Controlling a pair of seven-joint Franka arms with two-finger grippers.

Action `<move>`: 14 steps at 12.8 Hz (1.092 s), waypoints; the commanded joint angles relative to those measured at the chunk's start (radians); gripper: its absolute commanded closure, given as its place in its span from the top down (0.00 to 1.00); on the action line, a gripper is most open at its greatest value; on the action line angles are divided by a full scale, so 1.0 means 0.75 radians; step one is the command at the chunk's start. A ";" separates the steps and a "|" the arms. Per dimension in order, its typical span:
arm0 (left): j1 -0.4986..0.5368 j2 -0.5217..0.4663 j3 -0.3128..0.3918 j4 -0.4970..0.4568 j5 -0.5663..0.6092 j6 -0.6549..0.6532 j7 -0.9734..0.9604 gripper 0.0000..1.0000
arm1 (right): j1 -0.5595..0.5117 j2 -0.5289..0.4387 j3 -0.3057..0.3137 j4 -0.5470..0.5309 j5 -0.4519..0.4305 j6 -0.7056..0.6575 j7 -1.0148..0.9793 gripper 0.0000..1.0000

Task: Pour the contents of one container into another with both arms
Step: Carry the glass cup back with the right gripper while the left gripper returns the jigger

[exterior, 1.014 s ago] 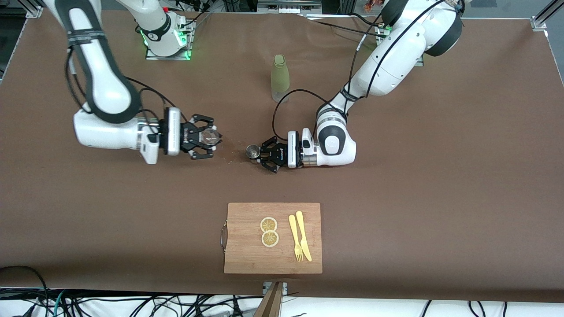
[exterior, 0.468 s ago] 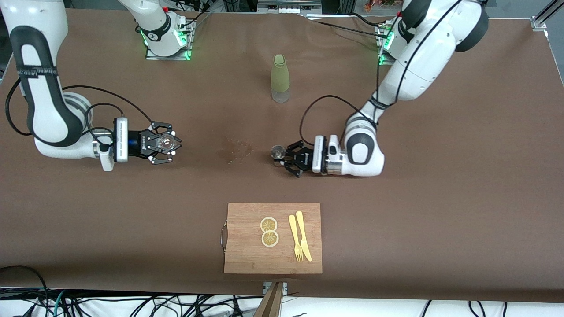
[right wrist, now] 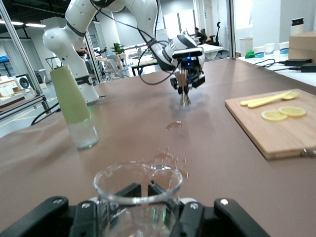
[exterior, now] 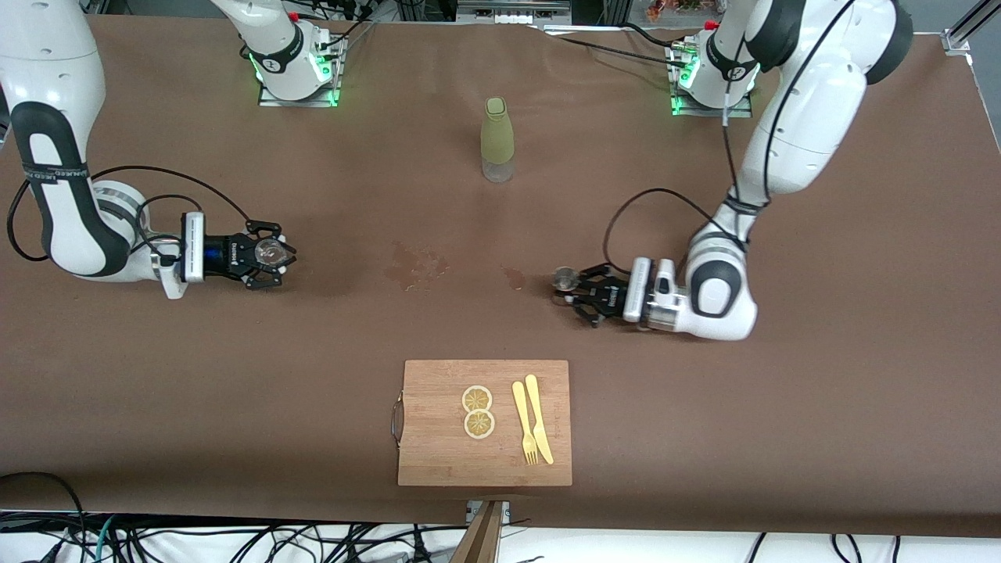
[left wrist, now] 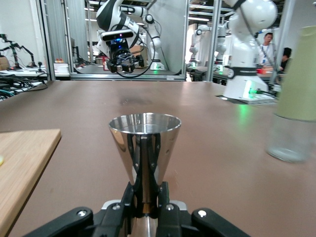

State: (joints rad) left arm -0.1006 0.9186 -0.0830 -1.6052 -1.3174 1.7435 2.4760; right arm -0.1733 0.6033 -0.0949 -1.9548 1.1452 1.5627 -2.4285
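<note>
A wooden cutting board (exterior: 438,450) lies on the brown worktop (exterior: 821,414) nearest the front camera, carrying two lemon slices (exterior: 478,411) beside a yellow fork (exterior: 523,422) and knife (exterior: 539,418). Wet spill marks (exterior: 418,266) stain the worktop's middle.

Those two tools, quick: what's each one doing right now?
Left tool: closed on a metal jigger.
Right tool: closed on a clear glass.

Bright, even overhead light; soft shadows under both arms; sharp focus, no glare

2 lemon slices (exterior: 478,411), 1 fork (exterior: 523,422), 1 knife (exterior: 539,418), 1 bottle (exterior: 496,140), 1 board (exterior: 438,446).
</note>
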 commanded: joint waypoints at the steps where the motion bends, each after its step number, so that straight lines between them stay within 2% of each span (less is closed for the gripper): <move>1: 0.058 -0.069 0.098 -0.052 0.120 -0.156 0.018 0.00 | -0.059 0.132 0.010 0.068 -0.022 -0.028 -0.150 0.14; 3: 0.109 -0.069 0.180 -0.052 0.163 -0.275 0.028 0.00 | -0.065 0.218 0.002 0.091 -0.022 -0.014 -0.271 0.14; 6: 0.150 -0.067 0.303 -0.050 0.192 -0.416 0.167 0.00 | -0.065 0.269 -0.002 0.103 -0.011 0.005 -0.304 0.15; 8: 0.203 -0.067 0.352 -0.050 0.233 -0.516 0.221 0.00 | -0.063 0.324 -0.002 0.158 -0.011 0.035 -0.343 0.15; 11: 0.293 -0.065 0.434 -0.040 0.278 -0.647 0.286 0.00 | -0.043 0.351 0.000 0.164 -0.009 0.054 -0.360 0.18; 13: 0.367 -0.057 0.440 -0.038 0.343 -0.684 0.359 0.00 | -0.041 0.351 0.000 0.164 -0.009 0.078 -0.374 0.20; 14: 0.394 -0.053 0.440 -0.038 0.357 -0.690 0.412 0.00 | -0.039 0.351 0.000 0.164 -0.011 0.080 -0.372 0.33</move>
State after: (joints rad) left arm 0.1658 0.9020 0.2533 -1.6075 -1.0873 1.2427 2.7076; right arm -0.2049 0.8567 -0.0992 -1.8429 1.1407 1.6119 -2.6919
